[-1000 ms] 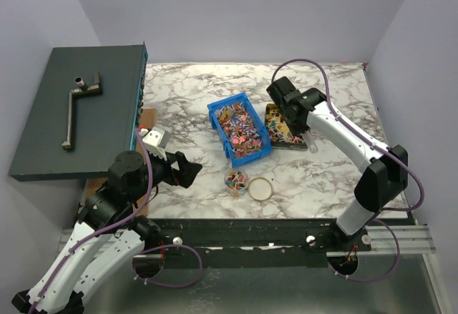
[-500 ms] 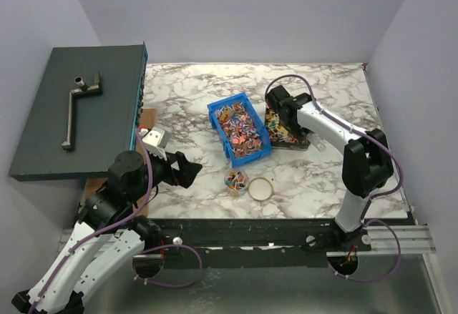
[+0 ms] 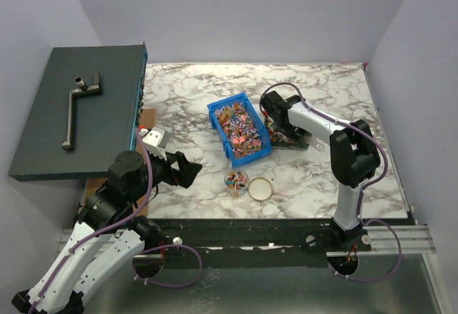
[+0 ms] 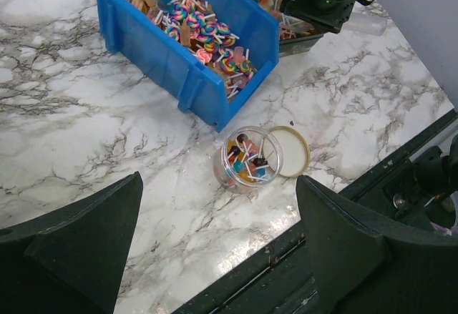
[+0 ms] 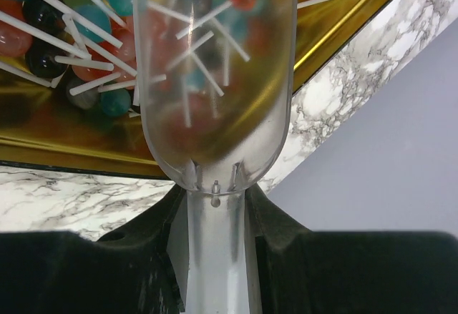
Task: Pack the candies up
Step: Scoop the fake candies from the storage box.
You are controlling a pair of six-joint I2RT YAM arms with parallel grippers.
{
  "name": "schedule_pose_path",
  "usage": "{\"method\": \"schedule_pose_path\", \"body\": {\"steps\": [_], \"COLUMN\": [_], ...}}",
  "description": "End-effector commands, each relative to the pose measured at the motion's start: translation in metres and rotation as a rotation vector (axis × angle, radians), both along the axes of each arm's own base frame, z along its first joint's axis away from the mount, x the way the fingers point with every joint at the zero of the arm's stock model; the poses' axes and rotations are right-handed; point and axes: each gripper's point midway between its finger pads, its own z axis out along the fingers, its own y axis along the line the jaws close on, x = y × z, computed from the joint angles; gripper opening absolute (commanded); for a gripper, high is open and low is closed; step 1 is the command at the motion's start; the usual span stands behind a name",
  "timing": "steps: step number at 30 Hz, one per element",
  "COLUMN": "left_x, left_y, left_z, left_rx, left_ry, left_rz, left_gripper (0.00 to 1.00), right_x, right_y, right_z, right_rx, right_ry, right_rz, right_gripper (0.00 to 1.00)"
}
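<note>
The right gripper (image 5: 215, 249) is clenched on the handle of the clear scoop (image 5: 215, 78). The scoop's long axis runs slantwise, to the left and away, into the candies (image 5: 79, 49) in the gold tray (image 5: 50, 131), between the blue bin (image 4: 164, 53) and the worktop's right edge. The left gripper (image 4: 218, 185) hangs wide and empty, nearer the open jar (image 4: 248, 160) by the near edge. Since a second ago the right arm has folded in toward the bin.

Top camera looks down from behind across the whole worktop (image 3: 308, 178); left wrist camera shares the blue bin (image 4: 157, 53); right wrist camera presses close.

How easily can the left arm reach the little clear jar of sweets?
Probably yes: the open left gripper faces the clear jar across bare marble table; the round gold lid lies beside it.
</note>
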Motion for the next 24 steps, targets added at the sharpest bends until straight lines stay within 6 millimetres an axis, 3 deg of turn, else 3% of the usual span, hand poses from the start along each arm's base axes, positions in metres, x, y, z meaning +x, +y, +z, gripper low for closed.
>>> {"method": "schedule_pose_path", "body": {"steps": [1, 24], "left_x": [-0.004, -0.004], "left_y": [-0.003, -0.002], "left_z": [0.002, 0.003], "left_rx": [-0.008, -0.008], "left_ry": [-0.012, -0.016], "left_rz": [-0.029, -0.024], "left_gripper": [0.90, 0.90], "right_x": [0.004, -0.007], "right_y": [-0.002, 0.053], "right_z": [0.001, -0.031], "right_rx": [-0.031, 0.123], "right_ry": [0.027, 0.179], "right_rz": [0.035, 0.186], "right_gripper": [0.00, 0.01]}}
